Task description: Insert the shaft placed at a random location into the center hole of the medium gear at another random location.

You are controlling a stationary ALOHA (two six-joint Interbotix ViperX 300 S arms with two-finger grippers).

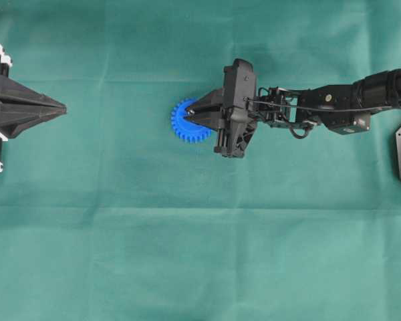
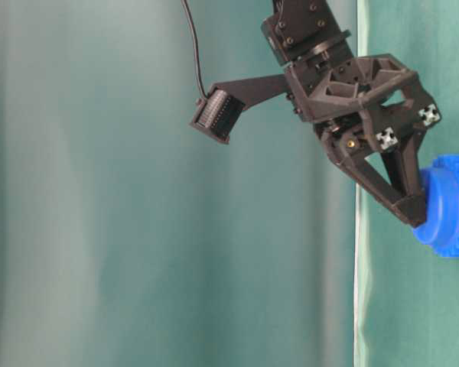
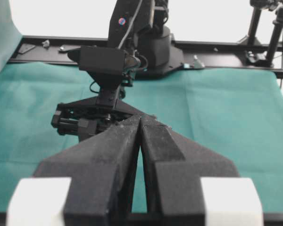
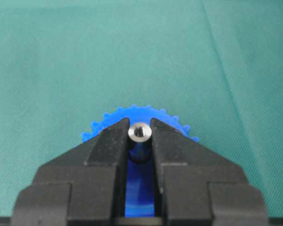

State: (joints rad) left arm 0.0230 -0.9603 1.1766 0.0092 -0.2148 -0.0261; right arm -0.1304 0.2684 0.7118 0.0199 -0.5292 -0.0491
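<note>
Only the wrist view shows it — right gripper (image 4: 140, 141) pinches shaft (image 4: 140, 132) over gear (image 4: 111, 117)

Matte black right arm (image 1: 347, 103) of boxy links, thin black cable looping along top. Black wedge fingers (image 4: 108, 141), small silver cross-head screws at 3 o'clock of right gripper (image 2: 413, 214). Left gripper (image 1: 60, 107): black tapered fingers (image 3: 113, 155), white blocks behind. Red-blue round sticker on right arm link.

Silvery shaft (image 4: 140, 132) upright over blue gear (image 4: 132, 114)
</note>
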